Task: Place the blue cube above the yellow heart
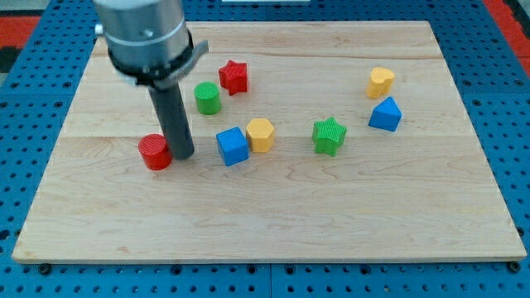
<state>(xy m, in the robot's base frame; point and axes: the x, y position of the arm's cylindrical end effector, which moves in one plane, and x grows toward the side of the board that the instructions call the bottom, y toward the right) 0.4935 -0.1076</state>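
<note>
The blue cube [233, 146] sits left of centre on the bench [273, 207], touching or just beside the yellow hexagonal block [260, 134] on its right. The yellow heart [380, 81] is well apart, far right, w/ a blue triangular block [385, 114] just near of it.

My tip [184, 155] is down on the wood just left of the cube, a small gap between, w/ the red cylinder [155, 152] touching or nearly touching its left side. The tool is a plain rod — no jaws, holds nothing.

Step in hand, I'd judge: lining up behind the cube, push not yet begun. Next move calls for a long shove right and far, ending beyond the heart — the yellow hex sits in the path and will prob. ride along unless I come round it.

Also there: green cylinder [207, 98], red star [234, 76], green star [330, 135]. Bench is pale wood planks, on a blue pegboard-type surround [16, 124].
</note>
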